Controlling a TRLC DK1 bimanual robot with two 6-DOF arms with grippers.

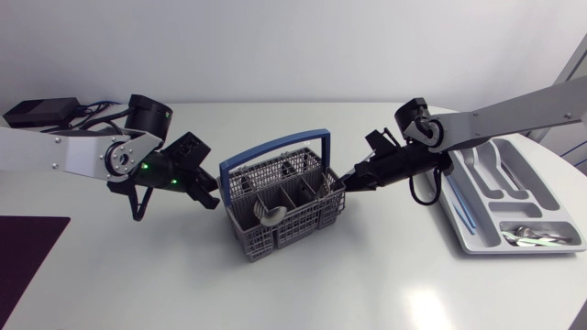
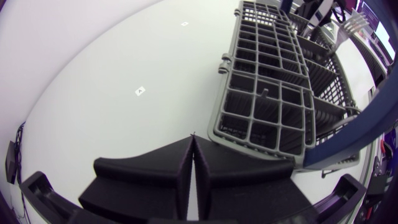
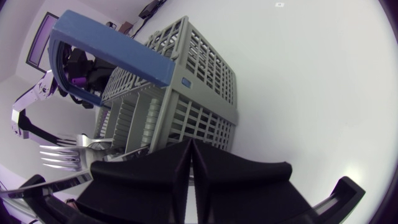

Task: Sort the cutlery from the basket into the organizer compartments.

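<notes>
The grey basket (image 1: 268,240) sits mid-tabletop, a fork (image 3: 62,154) standing inside. The left gripper (image 1: 212,196) and right gripper (image 1: 348,181), fingers pressed together on nothing, flank its end walls. The organizer (image 1: 477,179) lies at the tabletop's right edge.

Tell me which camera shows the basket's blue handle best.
The head view: the blue handle shows whole, arching over the basket from end to end. The right wrist view shows its top bar and both side arms; the left wrist view only a short stretch beside the basket's rim.
</notes>
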